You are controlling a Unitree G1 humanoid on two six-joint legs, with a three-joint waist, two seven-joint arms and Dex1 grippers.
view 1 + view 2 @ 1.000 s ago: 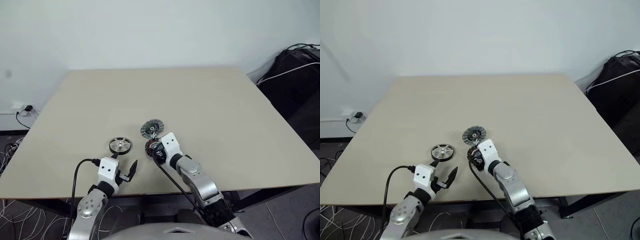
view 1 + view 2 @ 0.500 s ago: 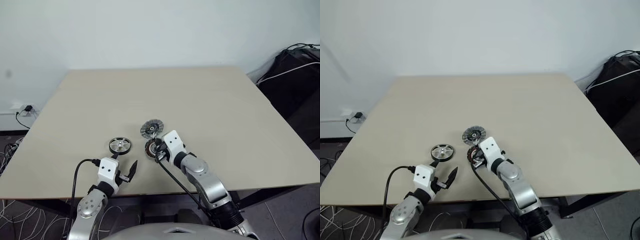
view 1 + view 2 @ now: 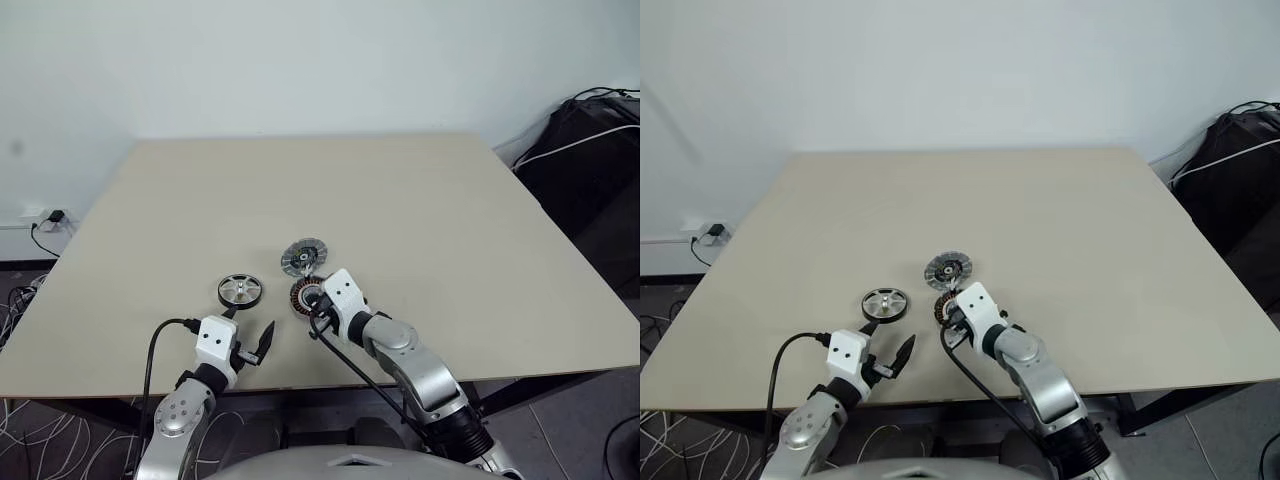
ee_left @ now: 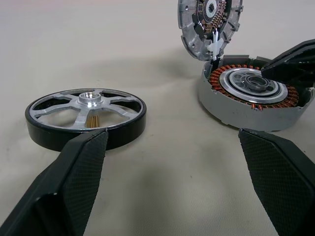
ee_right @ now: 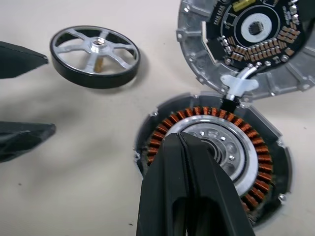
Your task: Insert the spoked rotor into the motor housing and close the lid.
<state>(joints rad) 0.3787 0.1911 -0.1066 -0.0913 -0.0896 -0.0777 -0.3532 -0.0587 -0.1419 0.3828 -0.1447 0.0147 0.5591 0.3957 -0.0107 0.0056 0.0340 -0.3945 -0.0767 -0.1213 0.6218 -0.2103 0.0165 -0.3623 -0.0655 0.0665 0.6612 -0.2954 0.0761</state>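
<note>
Silver spokes and a dark rim mark the spoked rotor (image 3: 240, 290), flat on the bench (image 3: 420, 220) just ahead of the wide-open left gripper (image 3: 253, 338).

Left wrist view: it looks rigid and smooth; pinching across the rim seems safest.

Right wrist view: the right gripper (image 5: 183, 142), closed on nothing, rests over the motor housing (image 5: 216, 152), the lid (image 5: 248, 42) hinged up beyond.
</note>
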